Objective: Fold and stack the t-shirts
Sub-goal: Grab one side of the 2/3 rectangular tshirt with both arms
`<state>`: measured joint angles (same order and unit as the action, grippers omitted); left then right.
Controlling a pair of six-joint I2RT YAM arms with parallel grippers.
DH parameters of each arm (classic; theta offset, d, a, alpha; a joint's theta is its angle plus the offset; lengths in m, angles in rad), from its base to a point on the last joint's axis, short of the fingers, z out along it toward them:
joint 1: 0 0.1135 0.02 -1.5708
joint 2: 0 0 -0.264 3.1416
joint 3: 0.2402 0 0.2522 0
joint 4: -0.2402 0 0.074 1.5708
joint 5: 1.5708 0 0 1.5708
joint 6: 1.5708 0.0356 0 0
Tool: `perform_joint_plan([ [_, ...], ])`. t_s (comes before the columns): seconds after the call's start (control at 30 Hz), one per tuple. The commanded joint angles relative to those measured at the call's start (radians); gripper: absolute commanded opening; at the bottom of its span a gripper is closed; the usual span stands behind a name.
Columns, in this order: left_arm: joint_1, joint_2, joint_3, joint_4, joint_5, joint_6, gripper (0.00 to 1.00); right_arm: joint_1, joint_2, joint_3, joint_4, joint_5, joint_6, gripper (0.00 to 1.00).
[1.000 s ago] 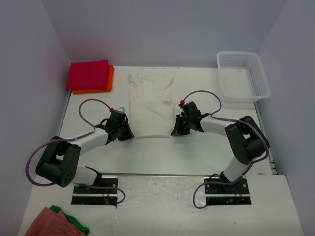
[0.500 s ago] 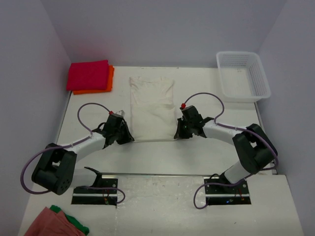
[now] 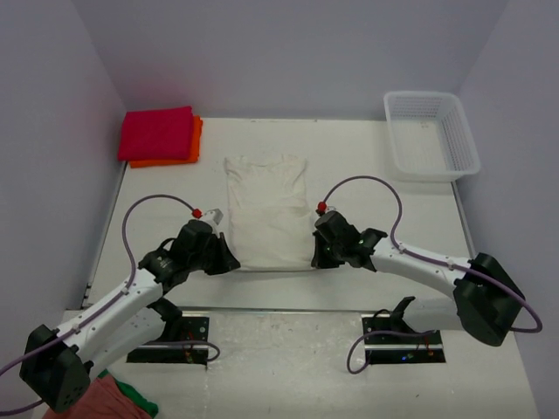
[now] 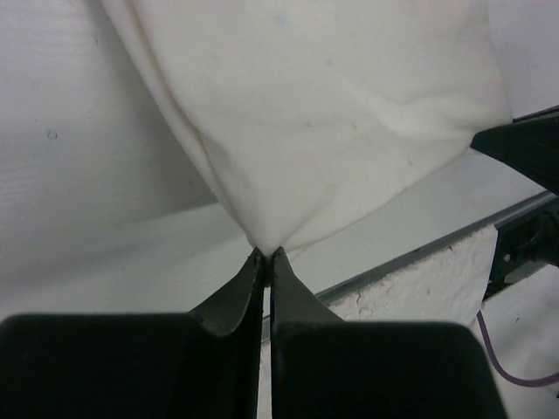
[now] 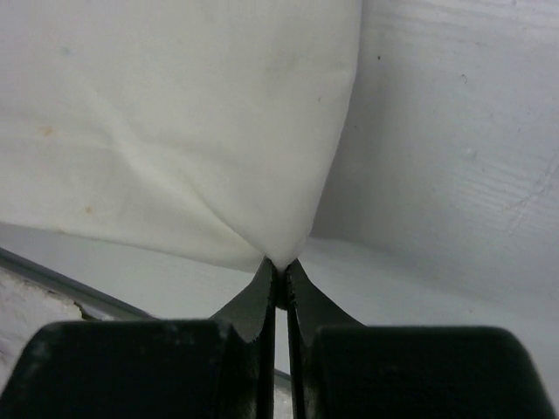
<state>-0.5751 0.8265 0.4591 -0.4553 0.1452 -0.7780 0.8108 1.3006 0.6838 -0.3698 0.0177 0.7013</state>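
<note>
**A:** Where is the cream-white wrinkled cotton t-shirt (image 3: 266,205)?

**B:** It lies in the middle of the white bench (image 3: 376,188), between the two arms. It is a long, narrow rectangle running from far to near. Its near hem is close to the bench's near edge.

**A:** What are the left fingers (image 4: 258,266) doing?

**B:** They are pressed together on the shirt's near left corner. In the left wrist view the cloth comes to a point right at the tips, with no gap between them. The fabric spreads out wide from there.

**A:** And the right fingers (image 5: 272,278)?

**B:** They are clamped the same way on the near right corner. The fabric fans up and away from the pinch, with a few soft creases in it. From above, both arms reach low across the bench, one at each near corner of the shirt.

**A:** Where are the other shirts?

**B:** A folded magenta-red cotton t-shirt (image 3: 157,133) rests on a folded orange cotton t-shirt (image 3: 196,144) in the far left corner. The orange one shows along the right and near sides of the red one. That pile is well apart from the cream shirt.

**A:** Is anything else around?

**B:** A white plastic mesh basket (image 3: 432,135) stands in the far right corner. At the near left, a salmon-pink cloth (image 3: 96,397) lies over a green cloth (image 3: 144,406), and the left arm partly hides them.
</note>
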Motion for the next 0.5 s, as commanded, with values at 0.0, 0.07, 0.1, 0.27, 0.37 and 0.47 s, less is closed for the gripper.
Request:
perform_joint_plan([
  [0.0,-0.032,-0.093,-0.013,-0.134,0.001,-0.052,0.0,0.069,-0.078,-0.009,-0.087,0.108,0.084,0.0],
  [0.07,-0.032,-0.169,-0.01,-0.196,-0.009,-0.055,0.0,0.111,-0.118,-0.009,-0.122,0.125,0.119,0.0],
  [0.1,-0.034,-0.191,-0.002,-0.216,-0.012,-0.058,0.0,0.126,-0.13,-0.012,-0.13,0.131,0.131,0.0],
  [0.27,-0.034,-0.288,0.033,-0.324,-0.019,-0.056,0.0,0.215,-0.164,-0.007,-0.204,0.189,0.204,0.0],
  [0.37,-0.034,-0.311,0.047,-0.35,-0.021,-0.056,0.0,0.266,-0.185,0.006,-0.247,0.225,0.247,0.0],
  [0.47,-0.032,-0.328,0.05,-0.364,-0.012,-0.06,0.0,0.31,-0.205,0.028,-0.284,0.254,0.279,0.0],
])
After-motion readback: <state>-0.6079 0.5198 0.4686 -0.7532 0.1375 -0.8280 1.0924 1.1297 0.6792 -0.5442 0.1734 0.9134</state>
